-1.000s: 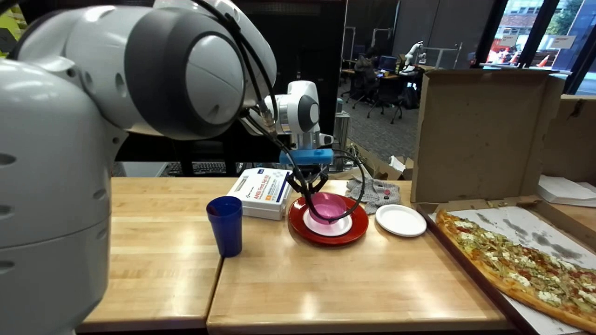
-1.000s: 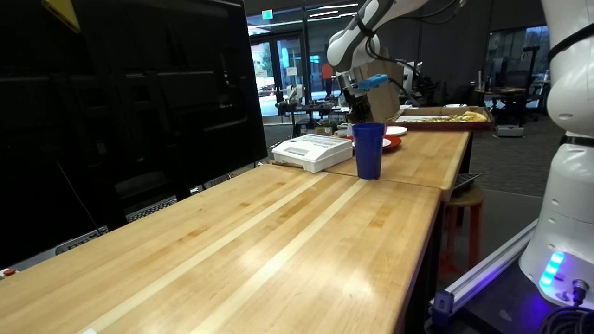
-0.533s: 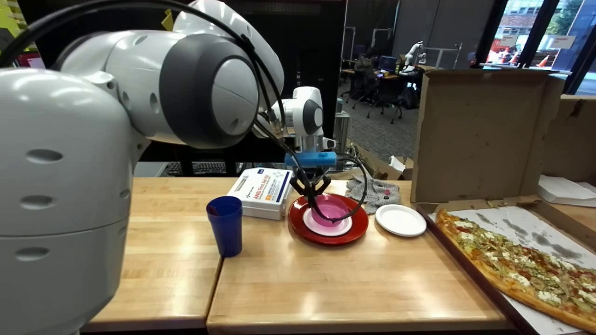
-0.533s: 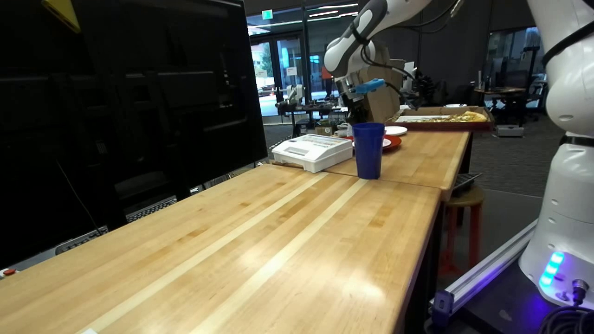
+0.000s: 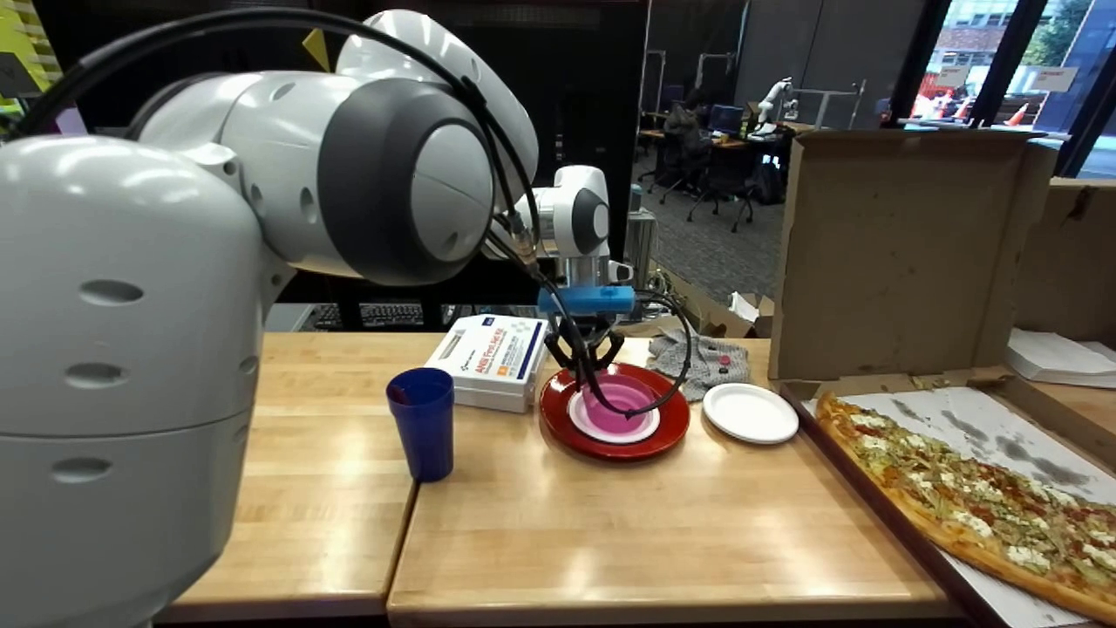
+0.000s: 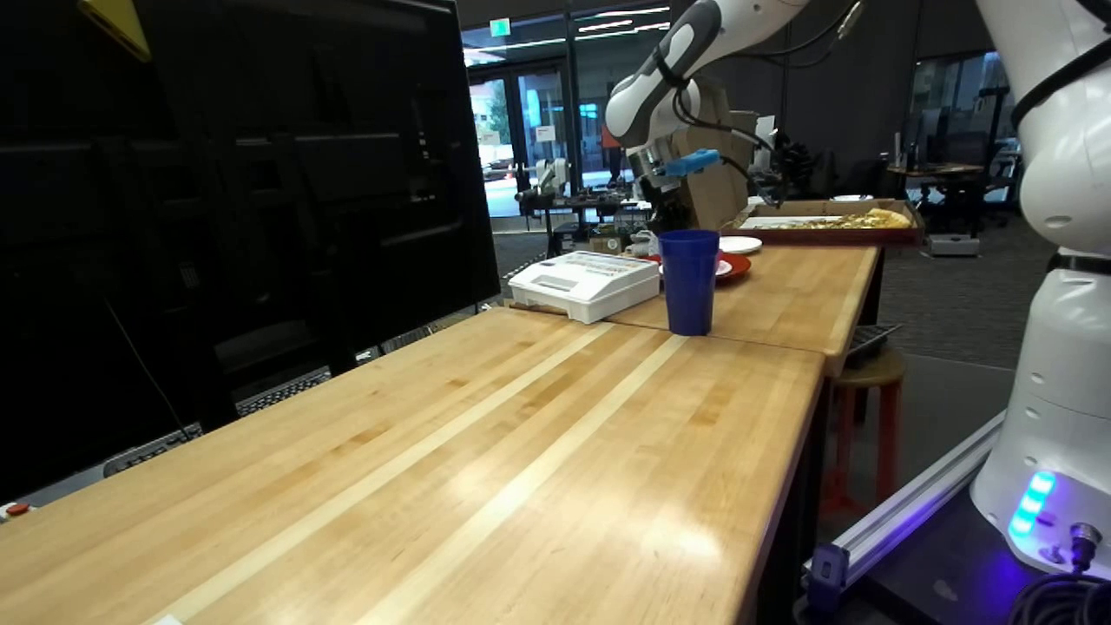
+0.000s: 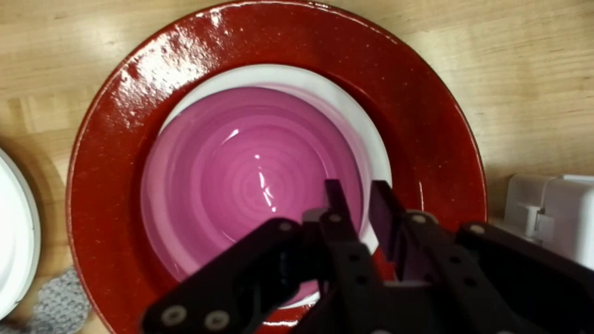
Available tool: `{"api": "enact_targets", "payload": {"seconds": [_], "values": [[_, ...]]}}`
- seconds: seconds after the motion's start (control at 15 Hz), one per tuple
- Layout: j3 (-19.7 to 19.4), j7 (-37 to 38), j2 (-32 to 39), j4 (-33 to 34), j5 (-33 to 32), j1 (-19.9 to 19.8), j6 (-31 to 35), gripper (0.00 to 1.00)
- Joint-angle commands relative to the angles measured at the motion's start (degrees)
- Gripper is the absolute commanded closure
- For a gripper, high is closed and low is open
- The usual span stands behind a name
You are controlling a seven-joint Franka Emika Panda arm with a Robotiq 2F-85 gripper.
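While the claw [image 7: 357, 185] pointed down, released, its fingers [image 7: 338, 204] stood parted on either side of the rim of a pink bowl [image 7: 260, 181]; whether either one touched it, I could not tell. That bowl sat upright on a small white plate [image 7: 378, 144], which lay on a larger red plate [image 7: 436, 116] on the wooden table [image 5: 645, 532]. In an exterior view, a white ANSI first aid kit [image 5: 493, 353] lay just left of the red plate, toward the far edge, and a blue tumbler [image 5: 423, 427] stood upright farther left and nearer. To the right, just beside the red plate, lay a second white plate [image 5: 750, 412], with a gray knitted cloth [image 5: 702, 359] near its far side. Farther right, a cardboard pizza box [image 5: 907, 253] stood open, with topped pizza [image 5: 959, 493] on a white liner [image 5: 928, 406] inside.
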Motion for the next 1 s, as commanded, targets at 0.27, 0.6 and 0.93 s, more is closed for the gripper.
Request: {"api": "enact_targets", "payload": {"seconds": [0.27, 0.6, 0.93], "values": [[0.58, -0.74, -2.25, -0.85, 3.16, -0.65, -1.38, 0.21], [0.53, -0.59, -8.65, -4.69, 8.81, -1.78, -0.38, 0.0], [-1.31, -1.95, -16.22, -8.56, 17.9, -5.67, -2.33, 0.0]]}}
